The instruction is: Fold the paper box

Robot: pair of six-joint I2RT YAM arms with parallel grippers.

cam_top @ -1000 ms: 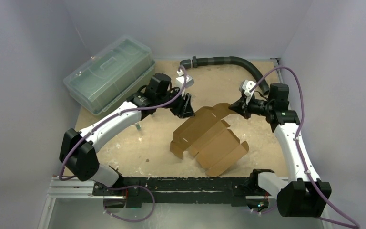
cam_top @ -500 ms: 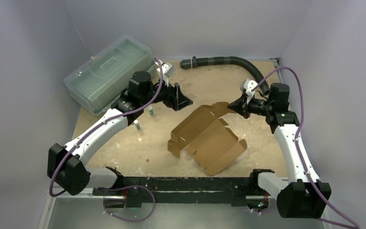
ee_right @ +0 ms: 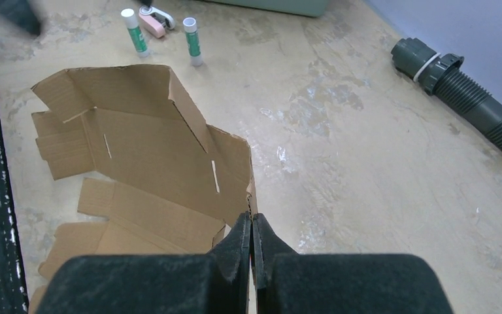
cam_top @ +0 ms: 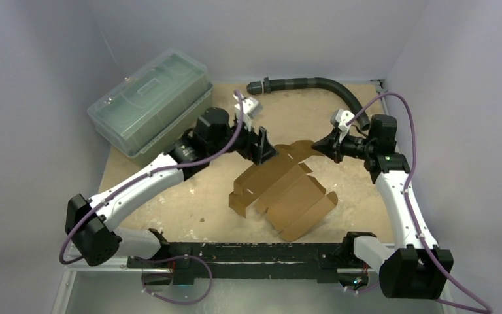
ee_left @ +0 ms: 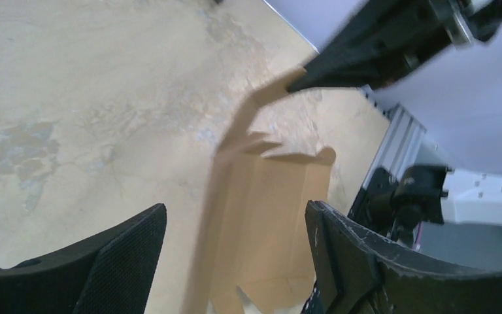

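Observation:
The paper box (cam_top: 284, 191) is a brown cardboard blank, partly unfolded, lying mid-table with its far side lifted. My right gripper (cam_top: 318, 148) is shut on the edge of its far right flap and holds that flap up. In the right wrist view the pads (ee_right: 251, 226) pinch the cardboard edge, and the box (ee_right: 150, 157) spreads out to the left. My left gripper (cam_top: 265, 149) stands open at the box's far left edge. In the left wrist view the left gripper (ee_left: 235, 208) frames a raised panel of the box (ee_left: 268, 216); whether it touches the panel I cannot tell.
A clear greenish lidded bin (cam_top: 150, 98) stands at the far left. A dark ribbed hose (cam_top: 314, 84) curves along the back. Two green-and-white glue sticks (ee_right: 135, 33) (ee_right: 193, 40) and a small pink item (ee_right: 151, 25) stand beyond the box, near the bin.
My left arm pulled back toward the bin while its jaws opened wide, then came forward again to the box's far left edge. The right gripper kept its hold without moving.

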